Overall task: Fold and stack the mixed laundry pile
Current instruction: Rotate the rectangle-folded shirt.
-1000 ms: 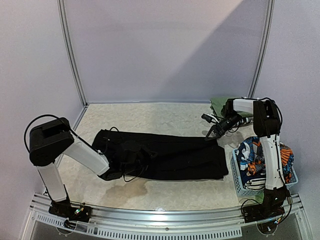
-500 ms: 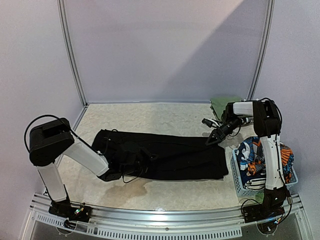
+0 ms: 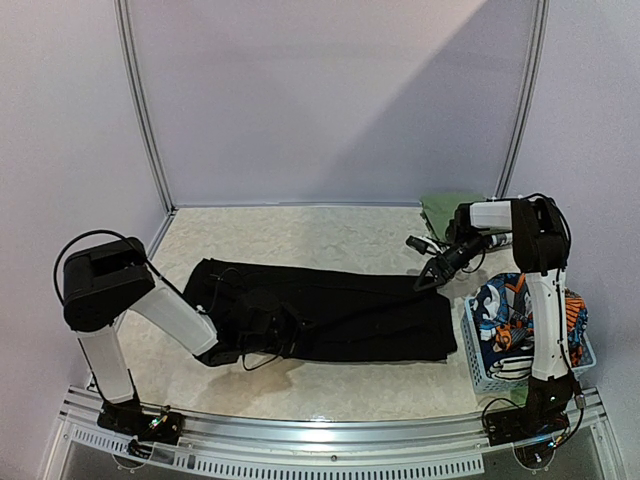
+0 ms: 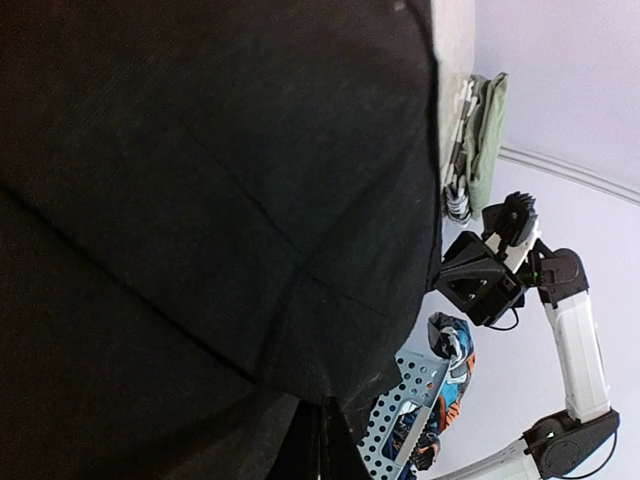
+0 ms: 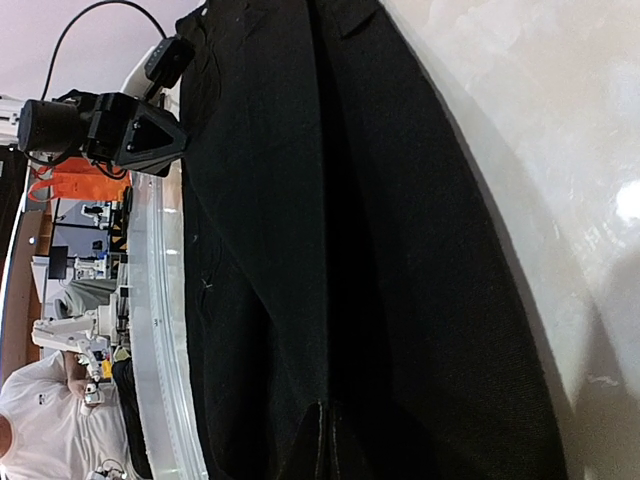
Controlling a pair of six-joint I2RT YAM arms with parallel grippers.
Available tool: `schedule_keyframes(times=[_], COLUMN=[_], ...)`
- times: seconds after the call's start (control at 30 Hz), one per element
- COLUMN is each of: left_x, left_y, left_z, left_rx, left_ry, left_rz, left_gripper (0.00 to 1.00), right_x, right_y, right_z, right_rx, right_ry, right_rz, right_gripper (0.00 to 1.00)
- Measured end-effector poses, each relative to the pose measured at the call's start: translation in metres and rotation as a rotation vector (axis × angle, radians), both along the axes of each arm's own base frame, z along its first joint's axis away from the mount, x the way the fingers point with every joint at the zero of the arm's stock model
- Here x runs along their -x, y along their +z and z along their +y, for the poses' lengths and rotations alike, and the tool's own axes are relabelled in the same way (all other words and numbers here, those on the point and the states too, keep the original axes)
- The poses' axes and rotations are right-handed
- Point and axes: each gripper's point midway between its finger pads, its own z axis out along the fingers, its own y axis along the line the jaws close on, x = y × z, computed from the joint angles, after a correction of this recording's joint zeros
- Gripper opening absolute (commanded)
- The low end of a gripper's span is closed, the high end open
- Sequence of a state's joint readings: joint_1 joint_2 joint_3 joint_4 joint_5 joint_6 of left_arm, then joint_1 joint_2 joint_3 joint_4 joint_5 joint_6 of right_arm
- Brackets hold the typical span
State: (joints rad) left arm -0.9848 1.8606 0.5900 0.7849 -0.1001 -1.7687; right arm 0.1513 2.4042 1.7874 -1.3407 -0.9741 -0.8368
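Pale marbled desk [image 3: 300, 235] carried our black garment [image 3: 350, 320], laid out long and flat — left gripper [image 3: 232, 352] at its middle and right gripper [image 3: 421, 284] clamped on one end. Folding was only partly done, we judged — the print piece [image 3: 505, 310] sat bundled in the basket [image 3: 480, 375], unfolded.

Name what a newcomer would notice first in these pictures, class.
A long black garment lies spread across the table, the left gripper at its middle and the right gripper pinching its far right corner. At the right edge, a basket holds a bright cartoon-print garment.
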Motion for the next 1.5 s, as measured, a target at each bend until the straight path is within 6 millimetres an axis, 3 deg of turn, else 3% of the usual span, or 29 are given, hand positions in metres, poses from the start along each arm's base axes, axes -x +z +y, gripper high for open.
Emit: schedule_keyframes(times=[0.17, 0.3, 0.53, 0.73, 0.87, 1.0, 1.07, 1.1, 1.13, 1.17, 1.23, 1.33, 1.4, 1.5], left_x=[0.005, 0.007, 0.007, 0.002, -0.021, -0.062, -0.072, -0.075, -0.075, -0.074, -0.072, -0.056, -0.043, -0.031], left_y=[-0.017, -0.013, 0.022, 0.049, 0.078, 0.150, 0.169, 0.169, 0.163, 0.148, 0.112, 0.055, 0.031, 0.014], left_z=[-0.003, -0.001, 0.009, 0.022, 0.039, 0.056, 0.069, 0.076, 0.083, 0.090, 0.101, 0.123, 0.137, 0.147], left_rx=[0.001, 0.001, -0.030, -0.125, -0.336, -0.702, -0.857, -0.920, -0.992, -1.068, -1.157, -1.250, -1.280, -1.291], left_ry=[-0.018, -0.022, -0.049, -0.106, -0.176, -0.224, -0.245, -0.257, -0.287, -0.337, -0.412, -0.522, -0.565, -0.590], left_rz=[0.045, 0.053, 0.019, -0.023, -0.108, -0.347, -0.423, -0.435, -0.434, -0.420, -0.360, -0.250, -0.191, -0.148], left_gripper=[0.00, 0.05, 0.24, 0.30, 0.34, 0.40, 0.36, 0.29, 0.11, 0.00, 0.00, 0.00, 0.00, 0.00], right_x=[0.003, 0.014, 0.016, 0.022, 0.030, 0.034, 0.042, 0.045, 0.050, 0.051, 0.060, 0.055, 0.046, 0.036], right_y=[-0.002, -0.002, 0.027, 0.049, 0.063, 0.072, 0.066, 0.062, 0.055, 0.048, 0.036, 0.020, 0.009, -0.006], right_z=[-0.001, -0.005, -0.007, -0.012, -0.021, -0.018, -0.008, -0.001, 0.006, 0.008, 0.023, 0.026, 0.021, 0.016], right_rx=[0.003, 0.026, 0.040, 0.083, 0.171, 0.272, 0.320, 0.337, 0.357, 0.377, 0.409, 0.454, 0.491, 0.537], right_ry=[0.002, 0.007, 0.005, -0.016, -0.046, -0.070, -0.040, -0.020, 0.004, 0.011, 0.059, 0.063, 0.047, 0.037], right_rz=[0.006, 0.028, -0.034, -0.059, -0.084, -0.173, -0.195, -0.204, -0.212, -0.209, -0.211, -0.208, -0.208, -0.213], right_gripper=[0.09, 0.11, 0.24, 0.32, 0.42, 0.41, 0.39, 0.39, 0.37, 0.35, 0.34, 0.34, 0.33, 0.33])
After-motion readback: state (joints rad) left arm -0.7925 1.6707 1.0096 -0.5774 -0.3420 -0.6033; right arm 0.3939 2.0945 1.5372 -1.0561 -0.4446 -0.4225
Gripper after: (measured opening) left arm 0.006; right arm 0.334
